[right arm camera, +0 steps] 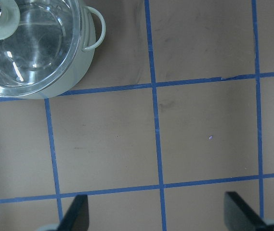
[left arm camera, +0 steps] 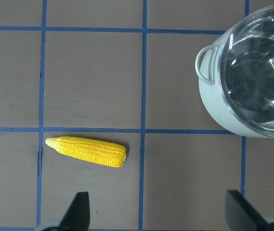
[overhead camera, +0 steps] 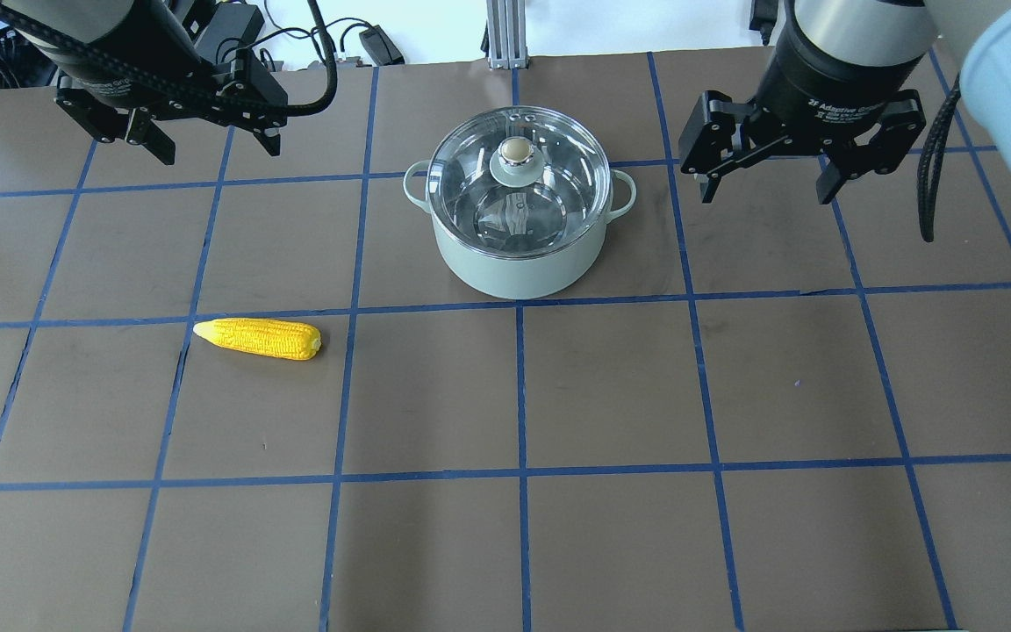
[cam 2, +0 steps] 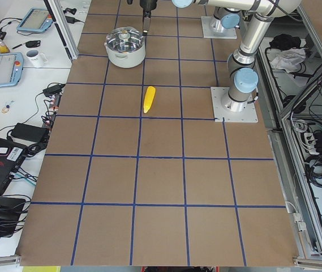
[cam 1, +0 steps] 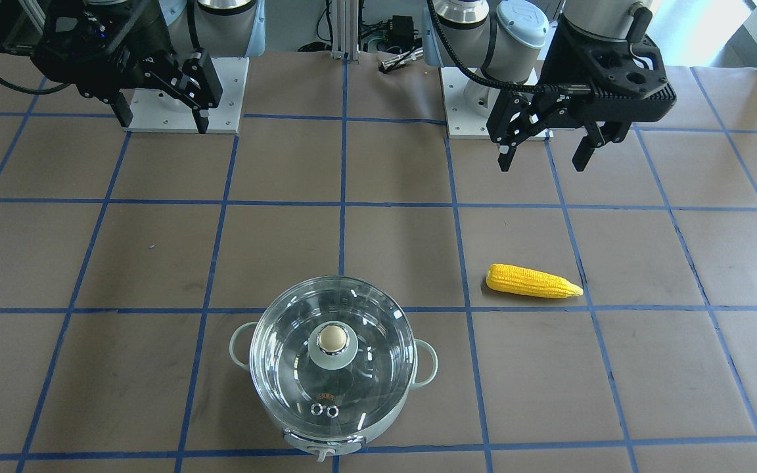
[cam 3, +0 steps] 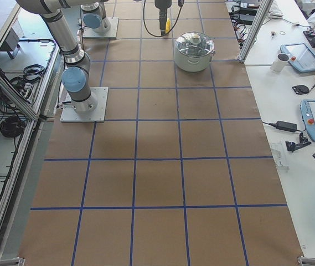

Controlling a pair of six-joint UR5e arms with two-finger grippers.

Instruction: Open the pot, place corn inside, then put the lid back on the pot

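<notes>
1. Blue tape lines (overhead camera: 521,386) are dividing the brown surface (overhead camera: 611,386) into large squares.
2. On the left, the left gripper (overhead camera: 216,147) is hanging above the far part of the surface. It is released, with its fingers spread wide and grasping nothing.
3. Nearer the robot, the corn (overhead camera: 258,338) is lying flat on the surface, well apart from that gripper. Its pointed end is facing left, just beside a tape line, and its blunt end is facing toward the middle.
4. At the middle, the pot (overhead camera: 514,263) is standing upright, its two loop handles (overhead camera: 621,193) sticking out left and right.
5. The lid (overhead camera: 519,189) is sitting closed on the pot's rim with its knob (overhead camera: 514,154) pointing up, and the shiny inside is showing through the glass.
6. On the right, the right gripper (overhead camera: 764,193) is hovering above the surface, apart from the pot. It is likewise released, with its fingers wide apart and holding nothing.
</notes>
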